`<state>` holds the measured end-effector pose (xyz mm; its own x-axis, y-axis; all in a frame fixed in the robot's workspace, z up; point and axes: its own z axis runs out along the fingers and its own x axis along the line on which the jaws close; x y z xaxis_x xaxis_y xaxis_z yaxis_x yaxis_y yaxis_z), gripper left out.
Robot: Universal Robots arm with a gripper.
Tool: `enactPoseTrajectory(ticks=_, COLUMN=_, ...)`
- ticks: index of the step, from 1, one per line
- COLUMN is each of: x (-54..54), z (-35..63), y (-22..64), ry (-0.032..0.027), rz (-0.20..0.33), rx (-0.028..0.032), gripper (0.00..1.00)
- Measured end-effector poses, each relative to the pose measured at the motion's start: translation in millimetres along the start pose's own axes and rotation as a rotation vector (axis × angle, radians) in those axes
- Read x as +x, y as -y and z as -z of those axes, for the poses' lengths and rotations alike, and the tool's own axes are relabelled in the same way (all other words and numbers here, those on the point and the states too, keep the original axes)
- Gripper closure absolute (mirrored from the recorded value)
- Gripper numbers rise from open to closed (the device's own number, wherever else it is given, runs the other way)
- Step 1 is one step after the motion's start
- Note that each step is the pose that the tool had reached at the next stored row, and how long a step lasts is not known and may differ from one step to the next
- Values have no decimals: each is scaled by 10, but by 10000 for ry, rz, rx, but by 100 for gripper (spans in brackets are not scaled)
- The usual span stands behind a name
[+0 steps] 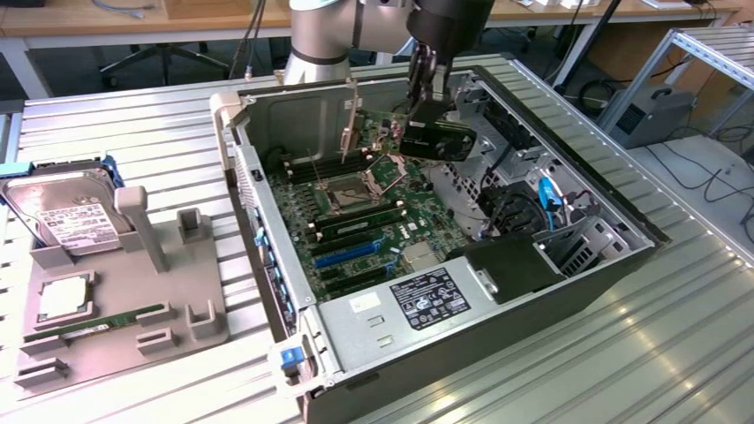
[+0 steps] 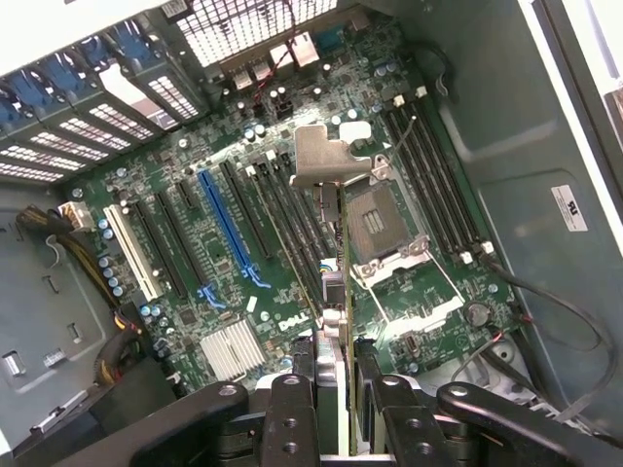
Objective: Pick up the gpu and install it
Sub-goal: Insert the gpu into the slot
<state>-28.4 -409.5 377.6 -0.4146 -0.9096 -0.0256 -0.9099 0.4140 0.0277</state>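
Note:
The gpu (image 1: 439,140), a thin black card, hangs upright inside the open computer case (image 1: 253,177), a little above the motherboard (image 1: 365,212). Its silver bracket (image 1: 349,124) points to the case's rear wall. My gripper (image 1: 415,99) comes down from above and is shut on the card's top edge. In the wrist view the gpu (image 2: 334,292) appears edge-on, its bracket (image 2: 326,156) at the far end, and my gripper (image 2: 336,379) clamps it between both fingers (image 2: 290,394). The card hovers beside the CPU socket (image 2: 384,219), over the black slots next to the blue slot (image 2: 226,219).
A grey holder (image 1: 177,291) at the exterior view's left carries a hard drive (image 1: 65,216), a processor (image 1: 65,300) and a green RAM stick (image 1: 112,320). Drive cages and cables (image 1: 531,212) crowd the case's right side. The heatsink (image 2: 232,348) sits low on the board.

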Motion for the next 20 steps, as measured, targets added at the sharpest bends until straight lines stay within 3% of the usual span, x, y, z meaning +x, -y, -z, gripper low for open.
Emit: enactPoseTrajectory(ticks=20, x=0, z=0, y=0, ry=-12, rz=442, rx=-11, gripper=73)
